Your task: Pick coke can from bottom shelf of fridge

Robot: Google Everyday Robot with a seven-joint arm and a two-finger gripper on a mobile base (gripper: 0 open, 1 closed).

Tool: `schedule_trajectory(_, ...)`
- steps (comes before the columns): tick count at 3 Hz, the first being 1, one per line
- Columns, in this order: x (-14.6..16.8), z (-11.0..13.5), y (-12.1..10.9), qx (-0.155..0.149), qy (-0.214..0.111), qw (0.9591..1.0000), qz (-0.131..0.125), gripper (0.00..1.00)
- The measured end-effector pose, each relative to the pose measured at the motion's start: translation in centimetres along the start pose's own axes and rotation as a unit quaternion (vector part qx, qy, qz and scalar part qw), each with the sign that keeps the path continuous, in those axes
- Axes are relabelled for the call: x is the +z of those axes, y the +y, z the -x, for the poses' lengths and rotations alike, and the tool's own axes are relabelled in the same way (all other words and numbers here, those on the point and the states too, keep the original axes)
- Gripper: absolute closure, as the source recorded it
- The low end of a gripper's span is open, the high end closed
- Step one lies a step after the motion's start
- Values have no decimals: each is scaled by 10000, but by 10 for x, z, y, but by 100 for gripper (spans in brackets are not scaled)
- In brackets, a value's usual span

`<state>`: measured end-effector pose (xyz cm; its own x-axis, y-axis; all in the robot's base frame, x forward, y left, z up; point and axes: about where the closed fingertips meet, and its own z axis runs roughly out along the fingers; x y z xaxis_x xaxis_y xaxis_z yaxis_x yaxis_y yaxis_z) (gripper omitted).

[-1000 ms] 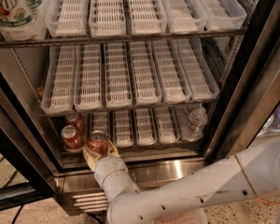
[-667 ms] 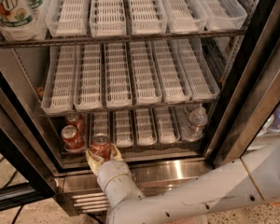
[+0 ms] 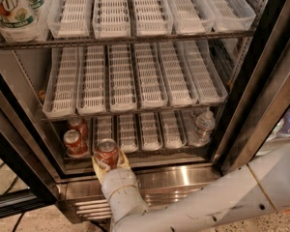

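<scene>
The fridge [image 3: 261,76] stands open with tiers of white slotted trays. My gripper [image 3: 108,162] is at the steel front edge of the bottom shelf [image 3: 174,161], left of centre, shut on a red coke can [image 3: 106,152] with a silver top. The can sits upright between my fingers, just in front of the lane trays. Two more red cans [image 3: 75,141] stand in the leftmost lane of the bottom shelf, one behind the other. My white arm [image 3: 208,202] reaches in from the lower right.
A clear plastic water bottle [image 3: 201,127] stands at the right end of the bottom shelf. Green-and-white 7UP bottles [image 3: 9,8] stand at the top left. The dark door edge [image 3: 19,163] hangs at the left, the steel frame at the right.
My gripper with the coke can has moved slightly right at the steel front edge.
</scene>
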<state>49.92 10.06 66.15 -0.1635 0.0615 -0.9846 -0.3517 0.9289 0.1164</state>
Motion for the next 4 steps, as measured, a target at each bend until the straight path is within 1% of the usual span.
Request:
schedule_trajectory(1, 4, 2, -5, 22, 121, 9998, 129, 100)
schedule_trajectory(2, 21, 58, -72, 175, -209, 9995, -140, 100)
schedule_trajectory(3, 27, 70, -98, 304, -329, 9989, -146, 100)
schedule_trajectory(4, 27, 70, -98, 306, -327, 9989, -146, 100)
